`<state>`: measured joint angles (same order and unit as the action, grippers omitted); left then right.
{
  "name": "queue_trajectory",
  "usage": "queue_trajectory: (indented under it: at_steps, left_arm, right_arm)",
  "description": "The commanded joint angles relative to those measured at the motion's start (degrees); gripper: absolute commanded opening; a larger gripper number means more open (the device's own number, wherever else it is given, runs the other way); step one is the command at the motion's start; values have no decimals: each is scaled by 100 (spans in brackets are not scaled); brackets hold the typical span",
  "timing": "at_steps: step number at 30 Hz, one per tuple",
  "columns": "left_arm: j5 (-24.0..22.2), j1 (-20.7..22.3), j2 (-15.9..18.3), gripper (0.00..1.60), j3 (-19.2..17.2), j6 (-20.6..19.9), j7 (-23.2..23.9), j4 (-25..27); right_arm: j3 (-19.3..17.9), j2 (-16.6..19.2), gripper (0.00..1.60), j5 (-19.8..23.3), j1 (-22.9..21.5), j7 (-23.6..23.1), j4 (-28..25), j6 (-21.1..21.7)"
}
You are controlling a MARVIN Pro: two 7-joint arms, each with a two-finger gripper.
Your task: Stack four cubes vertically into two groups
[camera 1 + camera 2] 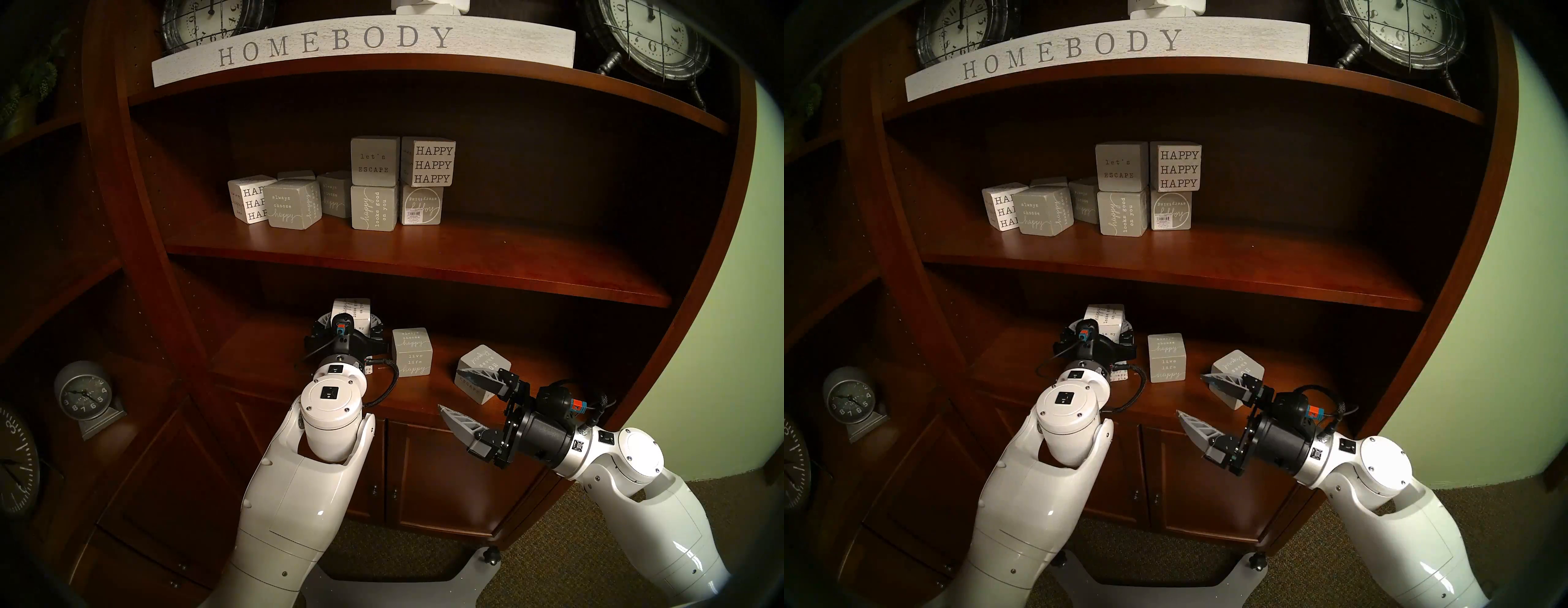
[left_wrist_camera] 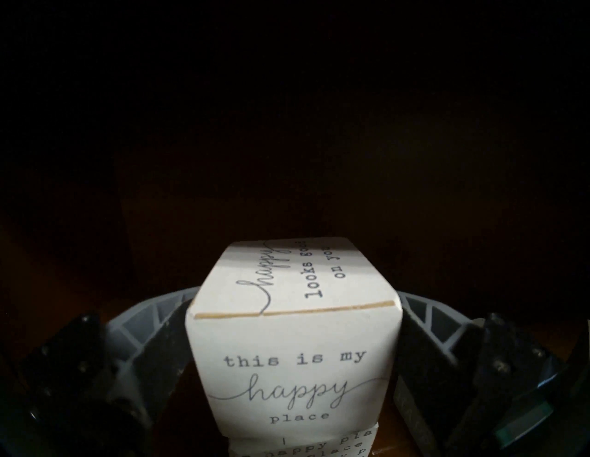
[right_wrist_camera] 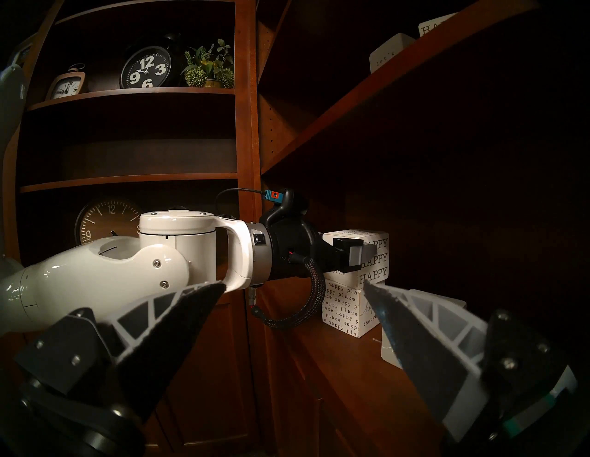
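The white "this is my happy place" cube (image 2: 293, 351) (image 1: 351, 310) sits on the white small-type "happy place" cube (image 3: 340, 311) at the left of the lower shelf. My left gripper (image 2: 295, 293) (image 1: 350, 319) straddles the top cube, open, with a thin dark gap at each pad. To the right stands the grey "live life happy" cube (image 1: 411, 352) (image 1: 1166, 358). Further right, a grey cube (image 1: 483, 361) (image 1: 1238, 367) stands turned at an angle. My right gripper (image 1: 449, 389) (image 1: 1190, 395) is open and empty just in front of it, at the shelf's front edge.
The shelf board (image 1: 424, 267) hangs low over the lower bay. On it stand several other lettered cubes (image 1: 373, 187), some stacked in twos. Cabinet doors (image 1: 424, 467) lie below the lower shelf. Clocks (image 1: 85, 395) fill the side unit on the left.
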<state>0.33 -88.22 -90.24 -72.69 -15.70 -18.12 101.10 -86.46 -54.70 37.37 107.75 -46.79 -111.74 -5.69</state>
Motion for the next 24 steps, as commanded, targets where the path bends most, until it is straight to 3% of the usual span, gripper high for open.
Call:
queue_trajectory:
  at_steps: [1,24]
  left_arm:
    - [-73,24,-45,160,-32,206,23,157]
    - [-183,12,46,160,-84,391,155,221]
  right_arm:
    - [-8,3,160,18,-10,-6,-79,13]
    - [-11,-2,160,15,-9,-10,-79,16]
